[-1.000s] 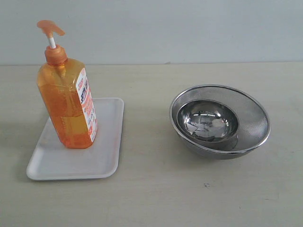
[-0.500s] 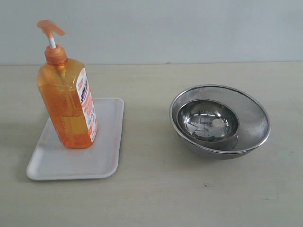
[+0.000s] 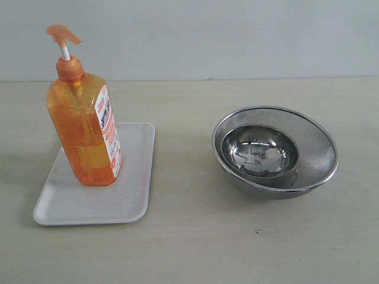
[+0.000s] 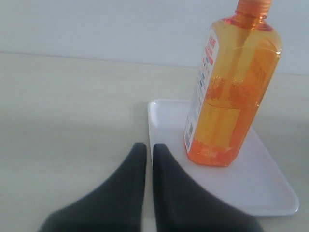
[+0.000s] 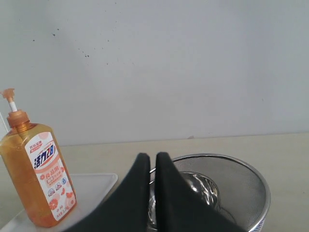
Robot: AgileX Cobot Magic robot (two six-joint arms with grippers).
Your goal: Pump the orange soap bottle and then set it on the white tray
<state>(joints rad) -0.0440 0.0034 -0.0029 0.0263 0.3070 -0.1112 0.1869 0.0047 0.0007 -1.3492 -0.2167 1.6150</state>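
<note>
The orange soap bottle (image 3: 84,127) stands upright on the white tray (image 3: 127,201) at the left of the table, its pump head (image 3: 62,35) raised on the white stem. Neither arm shows in the exterior view. In the left wrist view the bottle (image 4: 229,92) stands on the tray (image 4: 270,188) beyond my left gripper (image 4: 149,147), which is shut with nothing in it, apart from the bottle. In the right wrist view my right gripper (image 5: 152,157) is shut and empty, with the bottle (image 5: 36,179) off to one side on the tray (image 5: 94,183).
A steel mesh strainer bowl (image 3: 320,148) with a smaller shiny steel bowl (image 3: 259,151) inside it sits at the right of the table. The same bowls (image 5: 241,188) lie just beyond my right gripper. A pale wall closes the back of the table.
</note>
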